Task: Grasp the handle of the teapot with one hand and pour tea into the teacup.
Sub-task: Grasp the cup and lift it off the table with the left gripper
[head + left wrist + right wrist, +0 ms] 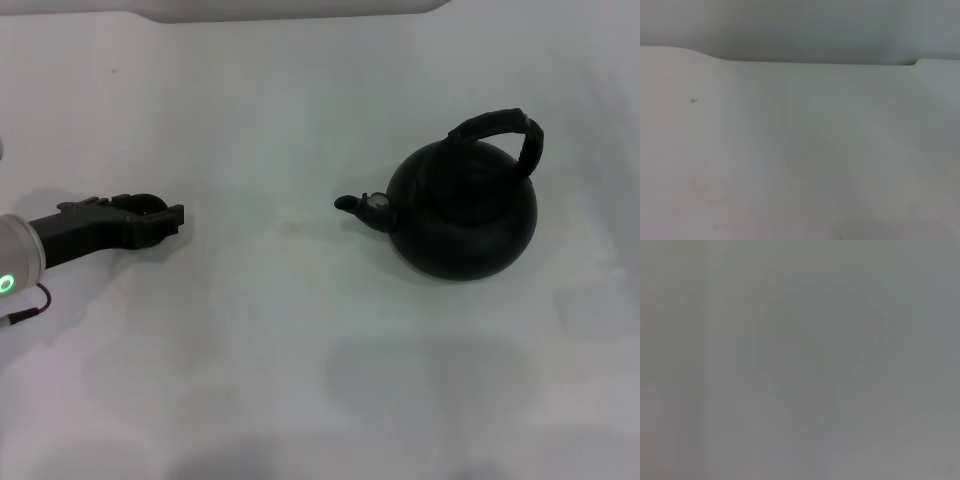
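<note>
Matte black-green teapot (462, 215) sits upright on the white worktop (300, 350) in the head view, well apart from the left claw (165, 220), on the side its tips point toward. Spout aims back at that claw. The handle (500, 132) arches over the pot's top, nothing touching it. Left claw lies low at the worktop's left side; a small dark round shape shows just behind it, possibly the teacup (145, 203), mostly hidden. Cannot tell how far the claw's fingers are spread or whether they hold anything. Right claw not seen.

Left wrist view: bare worktop (800, 160) only.

Right wrist view: featureless grey.
</note>
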Controlling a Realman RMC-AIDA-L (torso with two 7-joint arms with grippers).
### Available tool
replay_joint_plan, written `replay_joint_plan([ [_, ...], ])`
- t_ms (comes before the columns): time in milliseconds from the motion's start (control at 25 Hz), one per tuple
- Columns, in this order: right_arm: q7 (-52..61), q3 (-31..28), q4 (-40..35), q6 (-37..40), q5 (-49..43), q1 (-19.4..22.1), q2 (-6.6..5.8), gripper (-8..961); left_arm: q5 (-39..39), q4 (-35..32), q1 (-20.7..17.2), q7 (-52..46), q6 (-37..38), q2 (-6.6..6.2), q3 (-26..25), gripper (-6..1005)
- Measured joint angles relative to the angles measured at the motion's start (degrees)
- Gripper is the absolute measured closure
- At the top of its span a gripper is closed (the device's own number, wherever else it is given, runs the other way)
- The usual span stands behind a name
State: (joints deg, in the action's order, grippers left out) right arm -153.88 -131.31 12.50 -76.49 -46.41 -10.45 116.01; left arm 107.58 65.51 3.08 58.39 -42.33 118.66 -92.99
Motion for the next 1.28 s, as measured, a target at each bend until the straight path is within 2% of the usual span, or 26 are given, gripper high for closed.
replay_joint_plan([
  [40, -0.13, 0.00, 0.00, 0.01, 0.00, -0.02, 0.00, 159, 0.00, 0.00, 0.00, 0.01, -0.06, 0.00, 0.00, 122],
  [240, -0.30, 0.00, -0.01, 0.18, 0.00, -0.02, 0.00, 160, 0.00, 0.26, 0.10, 0.03, -0.79, -0.03, 0.01, 271],
  [680, -0.97, 0.00, -0.02, 0.20, 0.00, 0.12, -0.01, 161, 0.00, 0.40, 0.08, -0.30, -1.53, 0.02, 0.01, 328],
  [1040, -1.10, 0.00, -0.02, 0.20, 0.00, 0.26, -0.17, 162, -0.18, 2.95, -0.23, -0.13, -1.96, -0.01, -0.08, 328],
  [1160, -1.17, 0.00, -0.02, 0.22, 0.00, 0.10, -0.18, 163, -0.30, 3.20, 1.42, 0.86, -4.21, -0.13, -1.63, 328],
  [1280, -1.48, 0.00, -0.02, 0.47, 0.00, -0.22, -0.18, 163, -0.44, 1.08, 5.18, 3.46, -8.76, -0.18, -4.62, 328],
])
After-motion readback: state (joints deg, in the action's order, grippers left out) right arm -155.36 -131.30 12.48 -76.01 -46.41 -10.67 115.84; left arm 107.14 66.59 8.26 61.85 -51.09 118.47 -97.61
